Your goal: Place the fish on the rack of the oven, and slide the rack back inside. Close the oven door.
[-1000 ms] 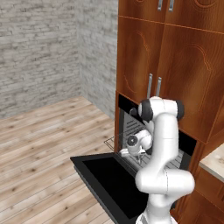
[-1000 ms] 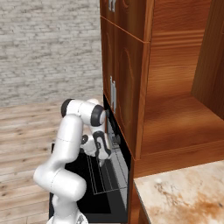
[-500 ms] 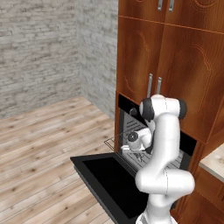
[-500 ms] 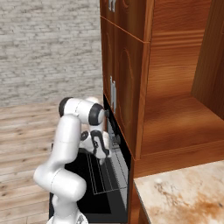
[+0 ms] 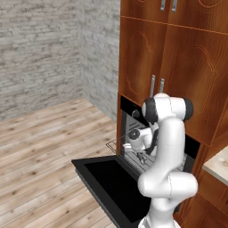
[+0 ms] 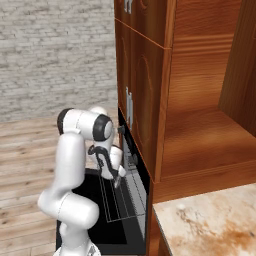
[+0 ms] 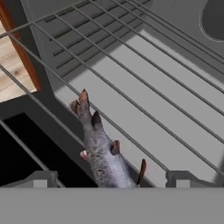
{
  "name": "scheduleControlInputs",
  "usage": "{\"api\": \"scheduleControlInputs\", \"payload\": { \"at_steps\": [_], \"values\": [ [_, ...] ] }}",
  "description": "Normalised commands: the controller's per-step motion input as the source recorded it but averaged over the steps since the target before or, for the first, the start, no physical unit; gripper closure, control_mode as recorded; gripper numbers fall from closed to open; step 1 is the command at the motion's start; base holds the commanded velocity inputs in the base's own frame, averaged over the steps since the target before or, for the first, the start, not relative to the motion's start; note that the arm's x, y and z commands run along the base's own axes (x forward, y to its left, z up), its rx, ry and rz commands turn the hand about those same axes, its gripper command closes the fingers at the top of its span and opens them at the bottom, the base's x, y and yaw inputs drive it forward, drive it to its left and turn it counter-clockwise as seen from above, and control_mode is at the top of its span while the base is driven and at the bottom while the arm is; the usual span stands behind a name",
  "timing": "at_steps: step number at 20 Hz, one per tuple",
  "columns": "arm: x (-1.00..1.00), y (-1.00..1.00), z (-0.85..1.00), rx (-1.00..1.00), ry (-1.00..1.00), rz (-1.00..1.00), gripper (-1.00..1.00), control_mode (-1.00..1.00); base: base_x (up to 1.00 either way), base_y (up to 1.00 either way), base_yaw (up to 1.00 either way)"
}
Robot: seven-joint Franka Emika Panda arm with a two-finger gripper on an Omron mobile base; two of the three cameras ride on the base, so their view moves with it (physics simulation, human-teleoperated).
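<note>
Lying on the rack (image 7: pixel 144 83) now, the fish (image 7: pixel 103 151) rests across the thin wires with its tail pointing away from the gripper and its body running down between the two finger tips, which stand wide apart on either side of it without touching, so the jaws look released and the first step of the job seems done. The gripper (image 7: pixel 111 178) hovers just above the fish, and from the left base view the hand (image 5: pixel 136 139) reaches low into the mouth of the oven (image 5: pixel 133 116). What is left, as I judge it, is the rest: the rack sticks out over the opening and has yet to be slid back in, and the oven door (image 5: pixel 111 182) lies flat and fully open, a black panel just above the floor. Around it all, reddish-brown wooden cabinets (image 5: pixel 178 75) with silver handles tower over the oven, a pale wooden plank floor (image 5: pixel 40 147) spreads out to the left, grey brick walls (image 5: pixel 40 49) close the room, and a speckled stone worktop (image 6: pixel 210 225) sits at the right
</note>
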Motion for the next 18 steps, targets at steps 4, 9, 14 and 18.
{"api": "scheduleControlInputs", "payload": {
  "at_steps": [4,9,14,18],
  "values": [
    [-0.44,0.45,0.33,0.0,0.0,0.0,-1.0,-1.0,0.0,0.0,0.0],
    [-0.52,0.46,0.34,-0.01,0.0,0.0,-1.0,-1.0,0.0,0.0,0.0],
    [-0.45,0.31,0.4,-0.01,0.0,0.0,-1.0,-1.0,0.0,0.0,0.0],
    [-0.36,0.27,0.32,-0.04,0.0,0.04,-1.0,-1.0,0.0,0.0,0.0]
  ]
}}
